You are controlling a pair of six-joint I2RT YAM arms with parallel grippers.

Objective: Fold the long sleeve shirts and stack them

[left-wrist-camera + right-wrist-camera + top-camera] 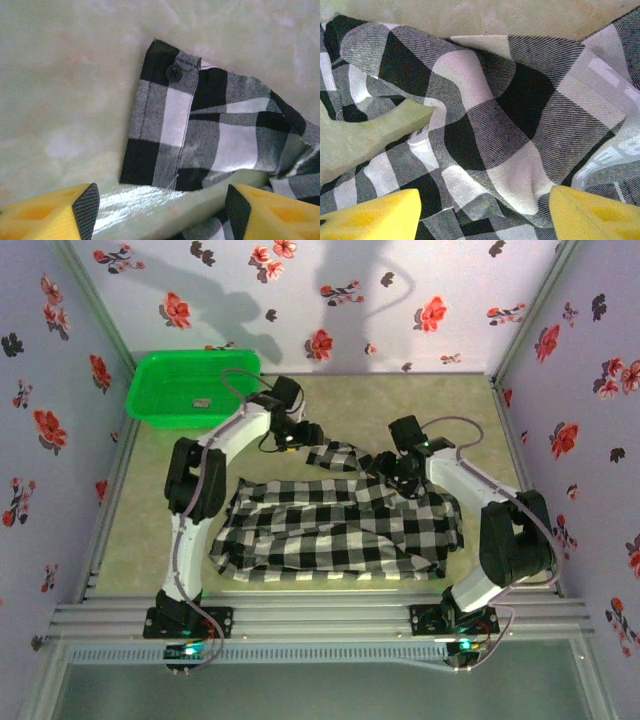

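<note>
Early in the job, by the look of it. On the bench (140,510), one long sleeve shirt (340,525), black-and-white checked, lying in a rumpled, roughly lengthwise heap near the front edge, between the two arms. Not folded in any tidy sense: creased and bunched, with one sleeve (335,455) trailing out toward the back. No stack anywhere; no second shirt to be seen. Green basket (150,390) in the far left corner, well apart from the cloth.

Left gripper (305,435) hovering just beside the end of that sleeve, spread and holding nothing. From the left wrist, yellow fingertips (50,215) wide on either side of bare bench, the cuff (165,130) lying flat just ahead, button (174,73) done up. Right gripper (400,478) down over the shirt's far right part, perhaps near the collar, though hard to tell. Also spread, nothing pinched between the fingertips (595,210), only wrinkled check below and a bit of white lettering (620,150) at the right edge.

Left to do, judging from this: bring the sleeves in, flatten, fold the body over, square it off, then set it down as the base of a stack. Practically everything.
</note>
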